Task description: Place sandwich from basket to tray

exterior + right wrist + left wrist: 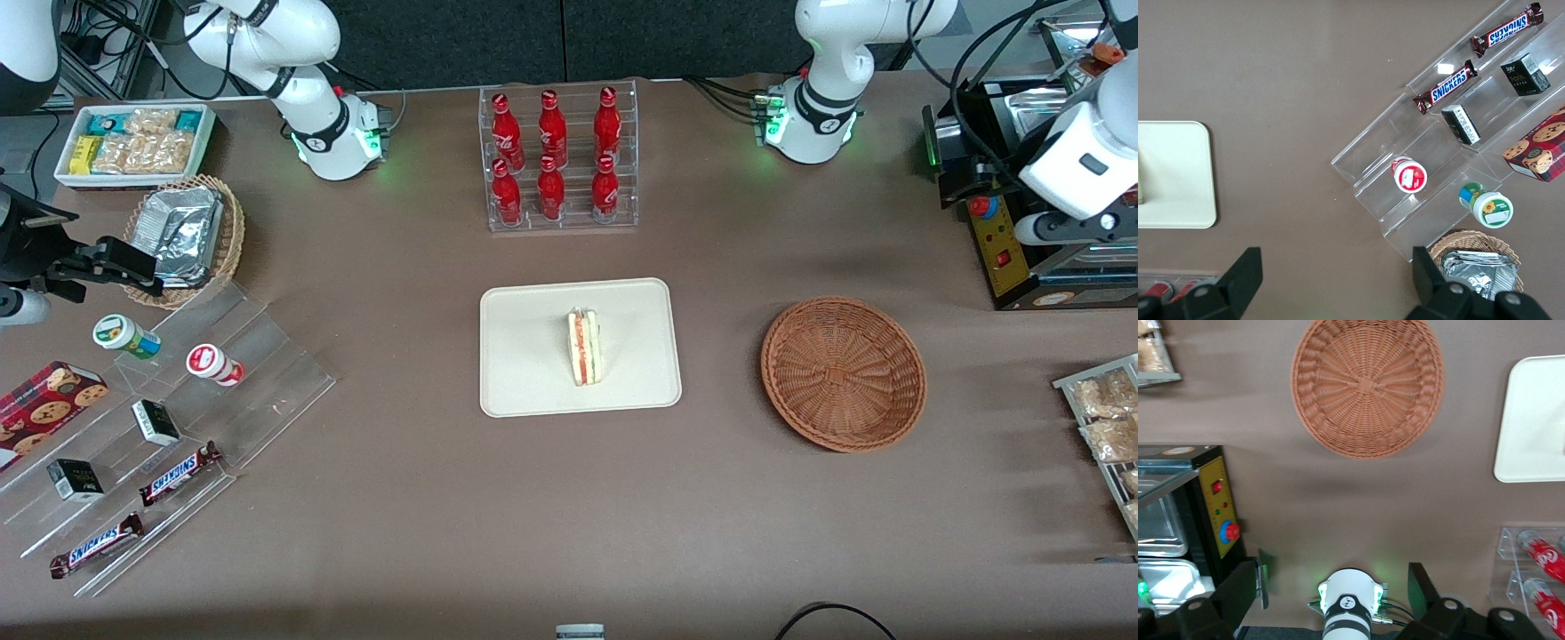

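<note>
Front view: the small triangular sandwich (pixel 585 348) of pale white bread, with red, orange and green filling on its cut edge, lies near the middle of the flat cream-white rectangular tray (pixel 524 373). The round reddish-brown woven wicker basket (pixel 843 372) holds nothing and sits on the brown counter (pixel 427 516) beside the tray, toward the working arm's end. A clear rack of red bottles (pixel 558 158) stands farther from the camera than the tray. The left arm is drawn back high at that end of the counter.

Left wrist view: the gripper (pixel 1335 580) hangs well above the counter with its jaws spread wide and holding nothing, one dark finger (pixel 1248 587) to each side. The wicker basket (pixel 1368 385) and a corner of the tray (pixel 1531 420) lie on the counter below it.

Right wrist view: a corner of the tray (pixel 1178 173) shows, with a sliver of the sandwich (pixel 1140 180) at the frame's edge.
</note>
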You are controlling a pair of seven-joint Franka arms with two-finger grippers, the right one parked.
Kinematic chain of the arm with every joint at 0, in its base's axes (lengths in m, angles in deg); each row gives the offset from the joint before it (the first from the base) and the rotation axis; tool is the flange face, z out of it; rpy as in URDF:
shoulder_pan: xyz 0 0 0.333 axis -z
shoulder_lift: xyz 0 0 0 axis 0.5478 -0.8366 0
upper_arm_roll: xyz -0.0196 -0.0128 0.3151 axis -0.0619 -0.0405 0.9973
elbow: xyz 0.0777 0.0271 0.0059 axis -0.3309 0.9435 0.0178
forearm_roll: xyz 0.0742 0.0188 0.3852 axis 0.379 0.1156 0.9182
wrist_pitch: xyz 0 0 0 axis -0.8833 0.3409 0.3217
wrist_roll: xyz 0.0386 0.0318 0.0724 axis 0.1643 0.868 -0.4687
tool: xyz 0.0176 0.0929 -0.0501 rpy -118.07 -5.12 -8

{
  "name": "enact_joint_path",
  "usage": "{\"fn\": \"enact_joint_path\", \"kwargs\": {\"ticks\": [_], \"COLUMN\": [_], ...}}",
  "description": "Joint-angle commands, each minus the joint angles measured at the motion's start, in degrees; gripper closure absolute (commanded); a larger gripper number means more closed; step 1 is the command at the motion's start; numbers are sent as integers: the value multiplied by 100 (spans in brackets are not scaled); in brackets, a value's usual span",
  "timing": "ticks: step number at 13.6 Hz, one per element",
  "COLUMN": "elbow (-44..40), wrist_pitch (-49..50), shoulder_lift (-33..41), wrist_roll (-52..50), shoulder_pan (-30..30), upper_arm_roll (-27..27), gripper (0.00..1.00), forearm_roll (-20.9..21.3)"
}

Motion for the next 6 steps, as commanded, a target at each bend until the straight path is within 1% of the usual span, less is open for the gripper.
{"fn": "enact_joint_path", "kwargs": {"ticks": [1, 6], "elbow": [251, 85], "wrist_pitch": [-30, 40], "shoulder_lift": [131, -9], "wrist_roll": [176, 106], "shoulder_pan": [179, 162], "upper_arm_roll": [262, 201], "gripper": [0, 0], "forearm_roll": [-111, -58]}}
